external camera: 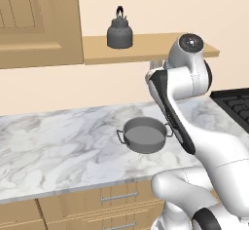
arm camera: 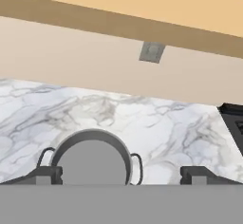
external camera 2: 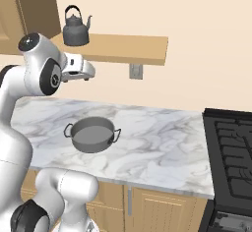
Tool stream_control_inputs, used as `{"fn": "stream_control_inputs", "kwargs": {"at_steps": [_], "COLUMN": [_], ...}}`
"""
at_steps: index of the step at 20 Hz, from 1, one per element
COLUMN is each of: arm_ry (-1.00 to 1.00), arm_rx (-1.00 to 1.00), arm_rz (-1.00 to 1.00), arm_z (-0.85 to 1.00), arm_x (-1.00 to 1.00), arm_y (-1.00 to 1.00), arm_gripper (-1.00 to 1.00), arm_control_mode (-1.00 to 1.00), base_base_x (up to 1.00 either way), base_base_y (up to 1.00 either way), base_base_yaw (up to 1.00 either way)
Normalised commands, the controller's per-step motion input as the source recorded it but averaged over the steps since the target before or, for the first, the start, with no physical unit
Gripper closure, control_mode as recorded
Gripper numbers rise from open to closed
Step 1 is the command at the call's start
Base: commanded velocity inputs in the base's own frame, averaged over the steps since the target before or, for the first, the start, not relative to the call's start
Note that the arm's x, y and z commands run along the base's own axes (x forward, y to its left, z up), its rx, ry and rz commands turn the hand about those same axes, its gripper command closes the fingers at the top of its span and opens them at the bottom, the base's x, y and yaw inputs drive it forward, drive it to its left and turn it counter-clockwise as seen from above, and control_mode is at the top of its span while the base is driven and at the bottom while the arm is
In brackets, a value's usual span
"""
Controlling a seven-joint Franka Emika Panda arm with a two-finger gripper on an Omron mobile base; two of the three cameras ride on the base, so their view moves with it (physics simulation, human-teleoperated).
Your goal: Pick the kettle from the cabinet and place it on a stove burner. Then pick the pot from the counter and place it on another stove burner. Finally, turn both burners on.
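In the left base view the arm's own upper links hid the gripper, and the stove was cut off at the right edge, so only part of its black grates showed. In the hand view the pot was cut off at the bottom by the gripper, and the burners could not be made out there.

The arm rose from the base, bent at the elbow above the counter, with the hand reaching forward in front of the shelf. The gripper stood with its 2 fingertips spread wide apart, holding nothing.

The kettle sat upright on the shelf beside the cabinet door. The pot rested on the counter, left of the stove.
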Motion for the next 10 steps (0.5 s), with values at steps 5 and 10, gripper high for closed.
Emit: {"fn": "stream_control_inputs", "kwargs": {"at_steps": [5,10], "arm_ry": [-0.23,-0.23], "arm_rx": [0.00,0.00], "arm_rz": [0.00,0.02], "arm_z": [0.29,0.29], "arm_x": [0.00,0.00], "arm_y": [0.03,0.06], "arm_gripper": [-1.00,-1.00], "arm_control_mode": [-1.00,-1.00], "base_base_x": [0.00,0.00], "base_base_y": [0.00,0.00], "base_base_yaw": [0.00,0.00]}}
